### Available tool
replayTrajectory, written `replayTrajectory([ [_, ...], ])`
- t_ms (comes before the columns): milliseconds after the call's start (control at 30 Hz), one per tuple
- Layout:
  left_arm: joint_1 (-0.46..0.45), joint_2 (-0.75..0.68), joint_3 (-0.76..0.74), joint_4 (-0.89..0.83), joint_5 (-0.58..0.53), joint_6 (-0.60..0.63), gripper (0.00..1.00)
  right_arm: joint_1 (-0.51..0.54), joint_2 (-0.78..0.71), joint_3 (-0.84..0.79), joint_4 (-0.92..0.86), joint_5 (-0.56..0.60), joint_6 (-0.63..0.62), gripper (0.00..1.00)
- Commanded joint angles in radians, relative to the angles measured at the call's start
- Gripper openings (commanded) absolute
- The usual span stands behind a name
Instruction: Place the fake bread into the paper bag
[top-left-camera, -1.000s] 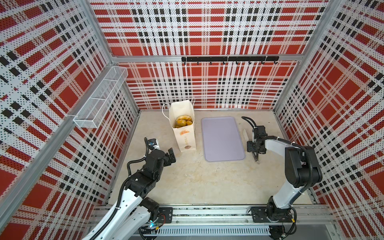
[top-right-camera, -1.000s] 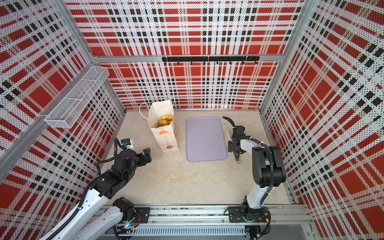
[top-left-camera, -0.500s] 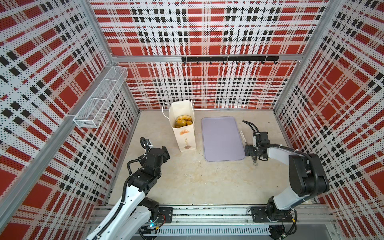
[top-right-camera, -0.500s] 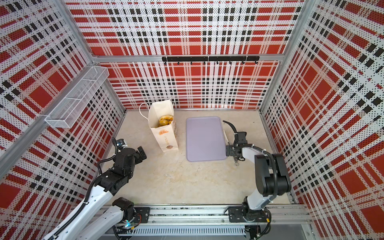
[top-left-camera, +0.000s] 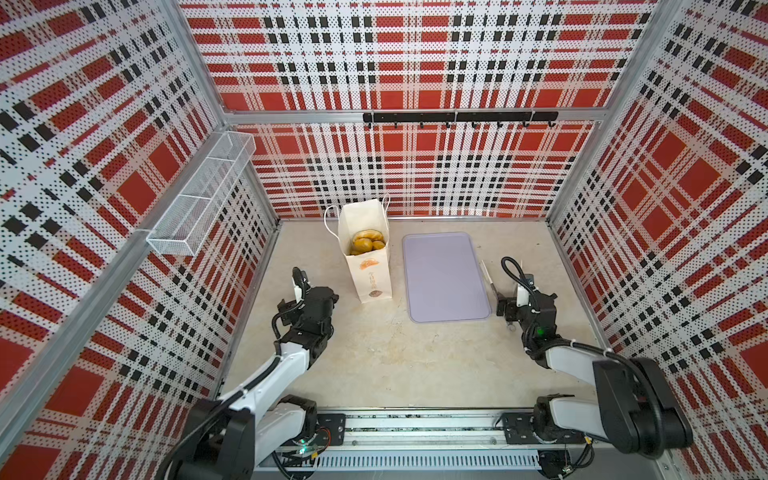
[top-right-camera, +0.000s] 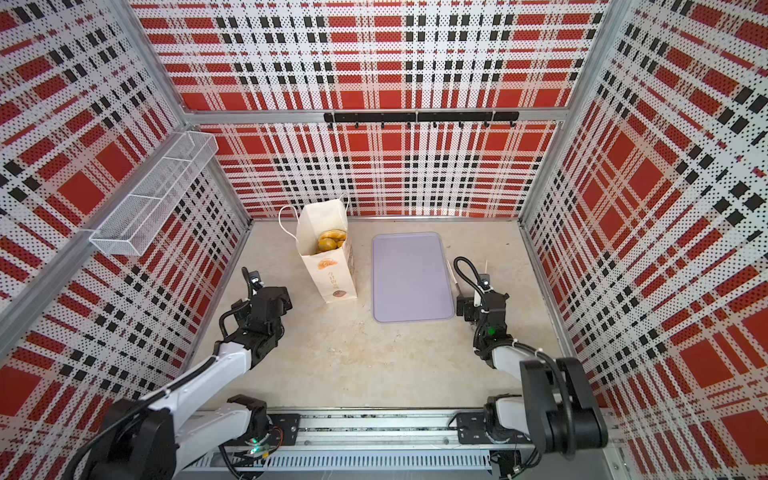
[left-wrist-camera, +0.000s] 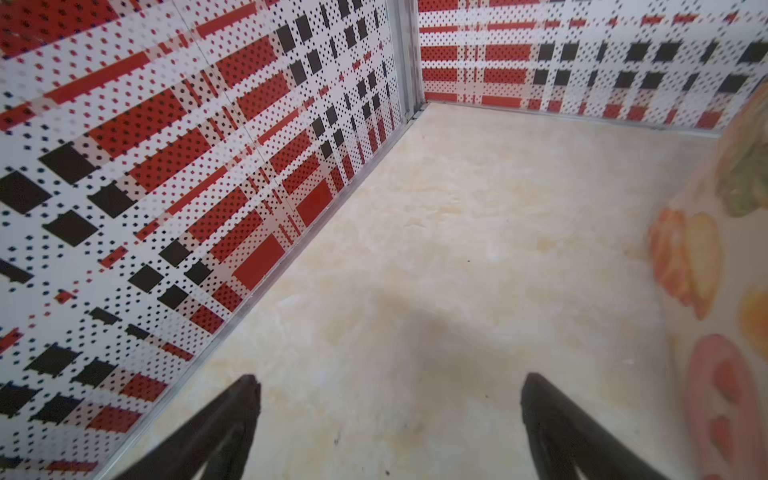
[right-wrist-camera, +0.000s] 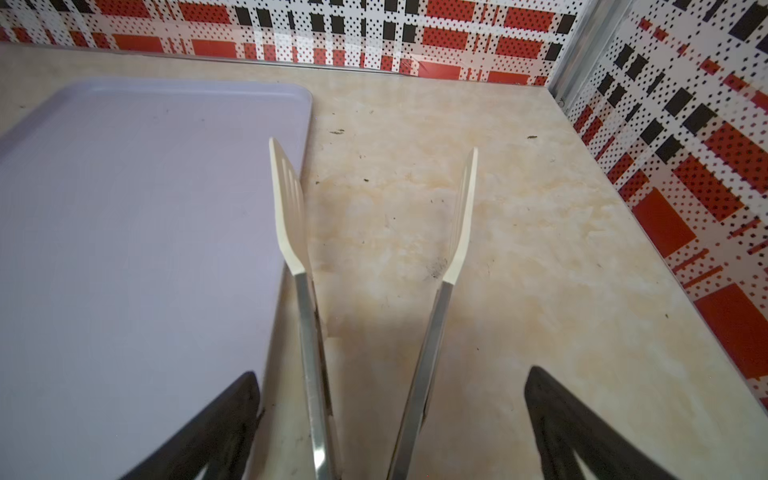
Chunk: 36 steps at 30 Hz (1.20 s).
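Beige worktop (top-left-camera: 395, 365), plaid pegboard walls (top-left-camera: 415, 62); fake bread (top-left-camera: 365, 243) in paper bag (top-left-camera: 370, 278); left end effector (left-wrist-camera: 388, 386) spread; right end effector (right-wrist-camera: 392, 372) spread astride tongs (right-wrist-camera: 291, 208)

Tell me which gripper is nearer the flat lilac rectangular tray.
Right. The right gripper sits beside the tray, at its right edge near the front corner; the left gripper is beyond the cream-white paper bag on its left.

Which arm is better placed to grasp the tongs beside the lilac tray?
Right. The right gripper, open, straddles the tongs; the left gripper, also open, hovers over bare table near the paper bag.
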Motion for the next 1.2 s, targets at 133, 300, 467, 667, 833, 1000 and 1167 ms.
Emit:
replayTrajectory([
  [133,0.017,0.164,-0.044,0.451,0.121,0.186,0.99,-0.002,0.259,0.026,0.512,-0.003,-0.049,1.0],
  [300,0.048,0.276,-0.13,0.821,0.297,0.288,0.99,0.008,0.252,0.03,0.491,0.075,-0.035,1.0],
  [467,0.051,0.443,-0.121,0.98,0.354,0.313,0.99,0.008,0.238,0.091,0.356,0.114,-0.019,1.0],
  [667,0.108,0.433,-0.054,0.84,0.409,0.259,0.99,0.0,0.237,0.115,0.305,0.109,-0.004,1.0],
  [833,0.109,0.432,-0.054,0.84,0.409,0.258,0.99,0.001,0.235,0.115,0.304,0.109,-0.003,1.0],
  [1000,0.107,0.433,-0.054,0.84,0.407,0.258,1.0,0.001,0.236,0.113,0.306,0.111,-0.003,1.0],
  [1167,0.107,0.433,-0.054,0.84,0.407,0.258,0.99,0.001,0.236,0.113,0.306,0.11,-0.005,1.0],
])
